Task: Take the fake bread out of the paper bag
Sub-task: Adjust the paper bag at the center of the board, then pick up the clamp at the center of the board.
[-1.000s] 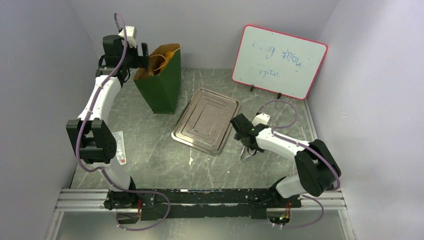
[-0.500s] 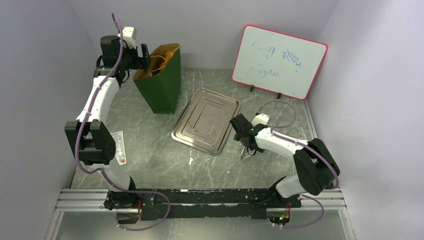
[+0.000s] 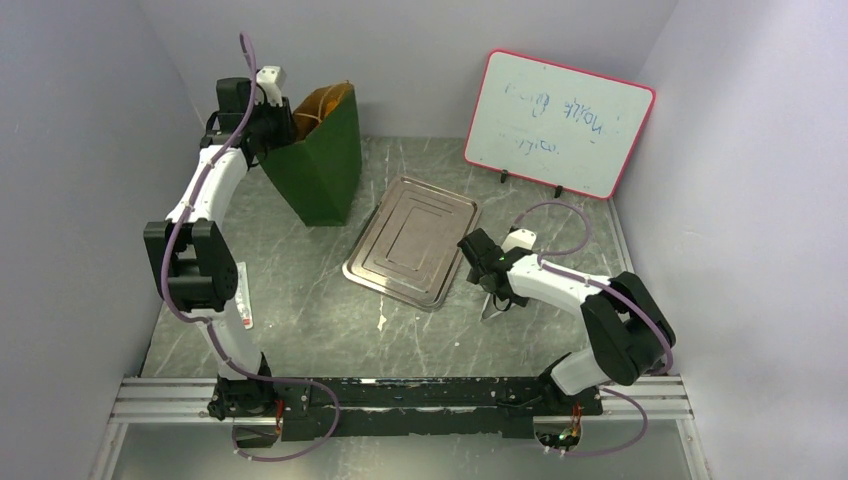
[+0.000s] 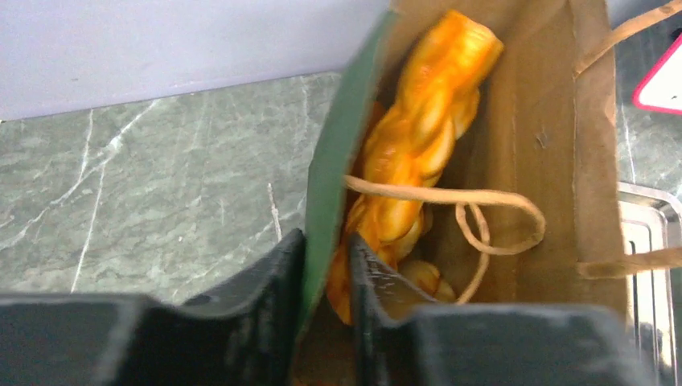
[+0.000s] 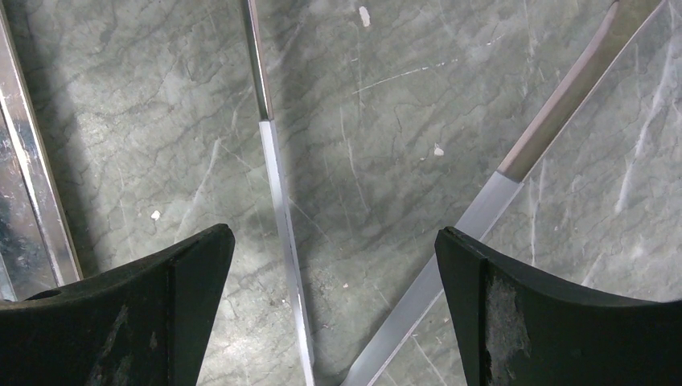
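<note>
The dark green paper bag [image 3: 325,165] stands at the back left of the table. In the left wrist view its mouth faces me, showing the brown inside, twisted handles and the orange braided fake bread [image 4: 426,121] leaning within. My left gripper [image 3: 283,125] [image 4: 326,241] is shut on the bag's left wall [image 4: 338,153] at the rim, with one finger outside and one inside beside the bread. My right gripper [image 3: 490,300] [image 5: 334,241] hangs open low over the table right of the tray, holding nothing.
A metal tray [image 3: 412,240] [image 5: 24,161] lies mid-table. A shiny two-armed metal tool [image 5: 277,193] lies on the stone top under the right gripper. A whiteboard [image 3: 558,120] leans at the back right. A small white packet [image 3: 240,295] lies near the left arm.
My left gripper has moved in from beside the bag and closed on its left wall at the rim; the bag's mouth has shifted a little. The right arm has barely moved.
</note>
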Robot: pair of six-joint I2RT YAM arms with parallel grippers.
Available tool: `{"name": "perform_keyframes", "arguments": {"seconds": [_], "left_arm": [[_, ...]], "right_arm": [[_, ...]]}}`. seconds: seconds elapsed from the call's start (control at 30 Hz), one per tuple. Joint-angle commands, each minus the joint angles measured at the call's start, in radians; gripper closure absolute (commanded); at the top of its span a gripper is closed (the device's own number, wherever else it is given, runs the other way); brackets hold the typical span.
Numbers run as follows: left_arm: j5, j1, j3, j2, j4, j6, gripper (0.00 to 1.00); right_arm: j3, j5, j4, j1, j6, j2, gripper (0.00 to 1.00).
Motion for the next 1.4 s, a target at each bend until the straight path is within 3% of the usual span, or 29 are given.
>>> {"name": "perform_keyframes", "arguments": {"seconds": [0.0,0.1,0.43,0.97,1.37], "left_arm": [[0.041,0.000,0.057,0.030,0.019,0.012,0.87],[0.041,-0.009,0.062,0.040,0.020,0.022,0.93],[-0.070,-0.051,-0.063,-0.054,0.176,0.064,0.93],[-0.234,-0.064,-0.220,-0.203,0.473,0.195,0.93],[-0.289,-0.127,-0.461,-0.315,0.651,0.224,0.93]], "right_arm": [[0.000,0.028,-0.012,0.004,-0.001,0.003,0.00],[0.000,0.031,-0.025,0.004,0.004,-0.009,0.00],[0.073,0.083,-0.066,0.004,-0.024,-0.036,0.00],[0.076,0.058,-0.254,0.014,0.102,-0.132,0.00],[-0.022,0.044,-0.162,0.020,0.122,-0.107,0.00]]}}
